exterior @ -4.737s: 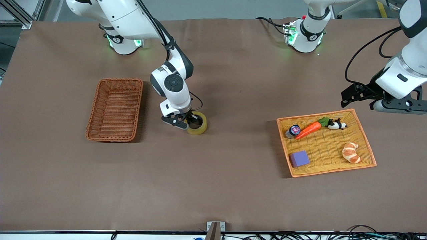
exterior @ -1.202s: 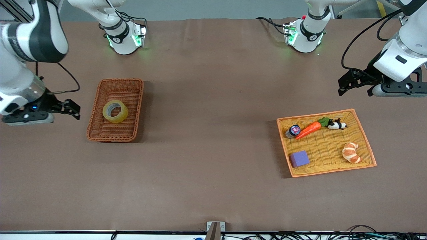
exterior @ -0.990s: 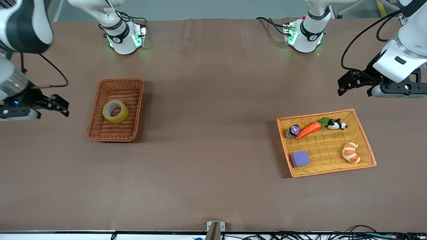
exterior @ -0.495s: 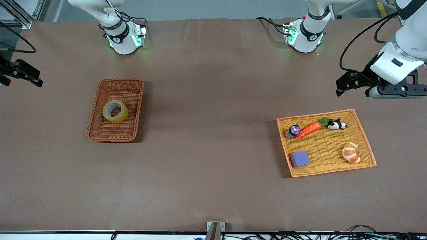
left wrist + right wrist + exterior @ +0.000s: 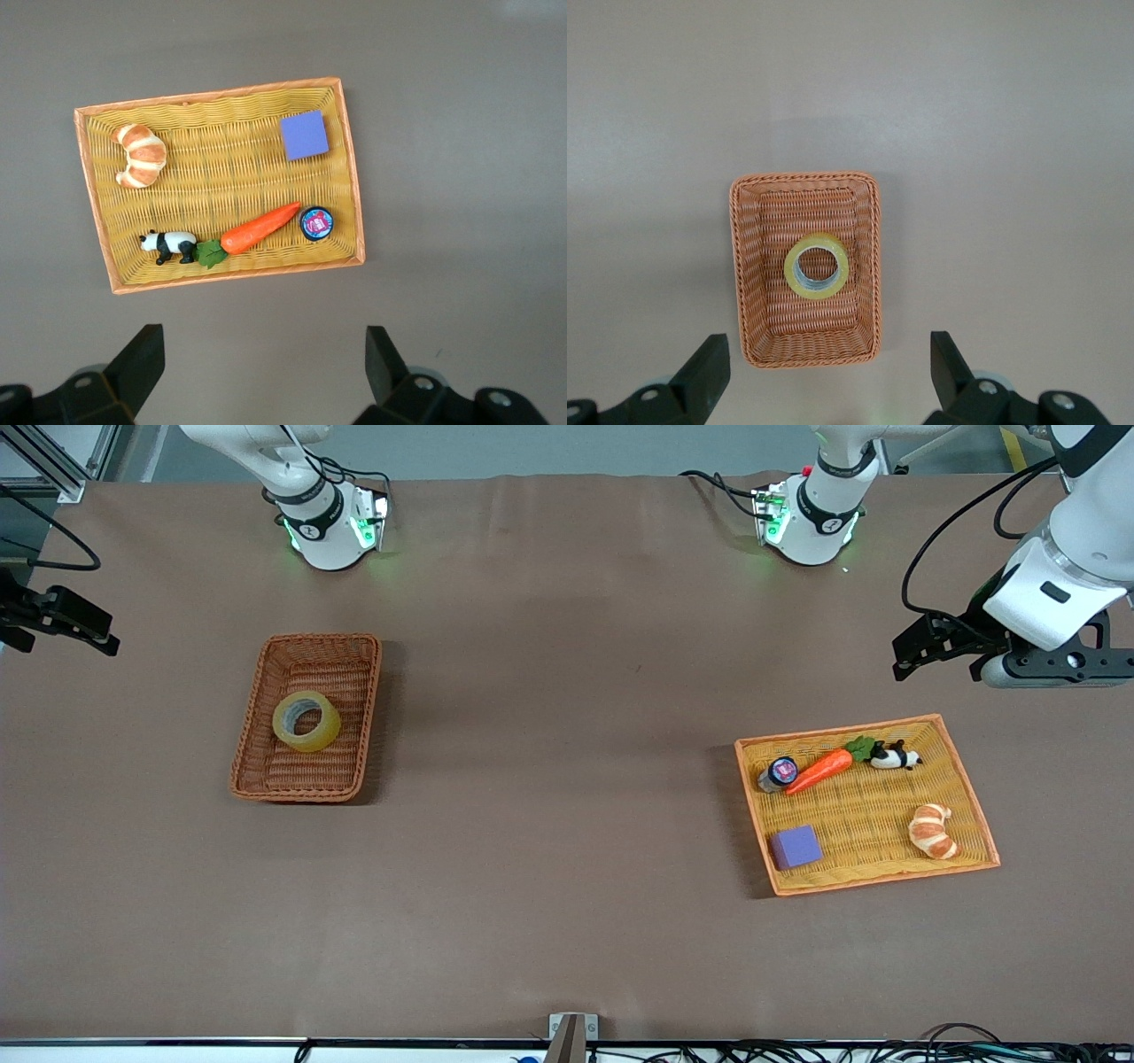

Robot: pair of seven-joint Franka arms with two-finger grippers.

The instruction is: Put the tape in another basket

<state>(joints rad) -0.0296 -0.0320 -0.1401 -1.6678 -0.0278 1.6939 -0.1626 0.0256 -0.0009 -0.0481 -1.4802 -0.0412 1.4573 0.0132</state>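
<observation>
The tape point(image 5: 306, 721), a yellowish ring with a grey core, lies flat in the reddish-brown wicker basket point(image 5: 301, 790) toward the right arm's end of the table. In the right wrist view the tape point(image 5: 818, 266) sits in the middle of the basket point(image 5: 744, 266). My right gripper point(image 5: 62, 633) is open and empty, high over the table's edge at the right arm's end, well apart from the basket; it also shows in its own view point(image 5: 826, 345). My left gripper point(image 5: 937, 666) is open and empty, raised over the table beside the tray point(image 5: 263, 335).
A flat orange-yellow woven tray point(image 5: 970, 788) at the left arm's end holds a carrot point(image 5: 819, 771), a toy panda point(image 5: 895, 757), a croissant point(image 5: 932, 831), a purple block point(image 5: 795, 847) and a small round tin point(image 5: 780, 771). Brown table point(image 5: 567, 691) lies between.
The tape went from the table, in my right gripper, into the basket. The right gripper then let go and drew up and away toward the table's end. The left gripper rose slightly.
</observation>
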